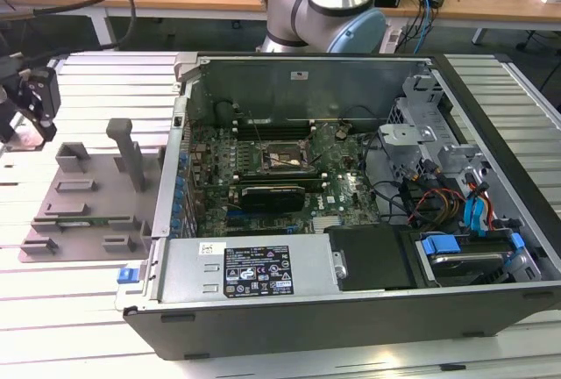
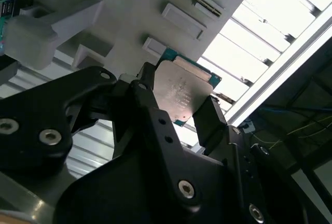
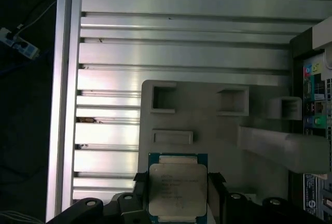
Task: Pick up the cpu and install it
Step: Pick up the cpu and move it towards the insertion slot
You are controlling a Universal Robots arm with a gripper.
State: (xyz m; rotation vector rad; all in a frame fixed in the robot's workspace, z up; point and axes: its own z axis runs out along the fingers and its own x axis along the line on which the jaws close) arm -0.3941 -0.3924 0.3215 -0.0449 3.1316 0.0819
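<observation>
The cpu (image 3: 176, 189), a small square chip with a pale silvery top on a green-edged board, sits between my gripper's two black fingers (image 3: 139, 183) in both wrist views. The gripper (image 3: 177, 182) is shut on the chip's opposite edges, and the cpu (image 2: 181, 93) hangs over the grey holder plate (image 2: 129, 6). In the exterior view the gripper (image 1: 33, 103) is at the far left, above the table and beside the grey holder plate (image 1: 88, 195). The dark square socket frame (image 1: 279, 158) lies on the motherboard inside the open computer case (image 1: 351, 309), well to the exterior view's right of the gripper.
The holder plate carries several raised grey blocks and an upright post (image 1: 127, 146). The case's left wall (image 1: 171, 177) stands between the plate and the motherboard. A black card (image 1: 273, 195) lies just in front of the socket. Cables and drive bays (image 1: 447, 203) fill the case's right side.
</observation>
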